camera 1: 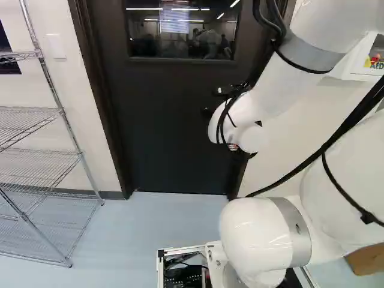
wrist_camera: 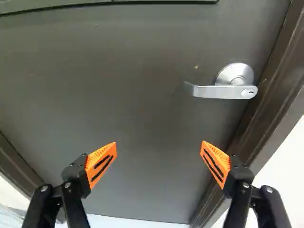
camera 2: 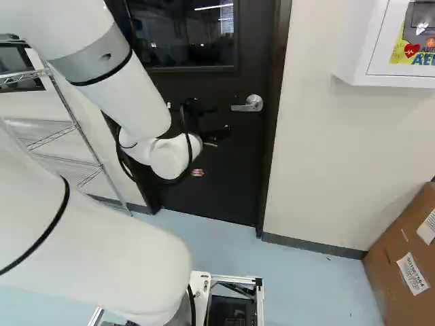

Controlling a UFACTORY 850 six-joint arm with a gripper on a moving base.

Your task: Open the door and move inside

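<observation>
Background: pale floor (camera 1: 168, 219), met by the closed dark door (wrist_camera: 142, 104) ahead of the fingers.
Shelf: wire shelf (camera 1: 62, 111) stood well apart, beyond the left finger.
Gripper (wrist_camera: 159, 143): fingers spread wide, nothing pinched; room probably left for the lever to be taken in.
Handle: silver lever (wrist_camera: 213, 91) set ahead of the right finger, untouched; alignment seems needed first.
Frame: door frame (wrist_camera: 273, 102) beyond the right finger; clearance to be watched.

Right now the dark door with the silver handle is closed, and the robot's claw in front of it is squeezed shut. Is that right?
Not quite: the wrist view shows the gripper open, its orange-padded fingers wide apart. The dark door with the silver handle is indeed closed.
</observation>
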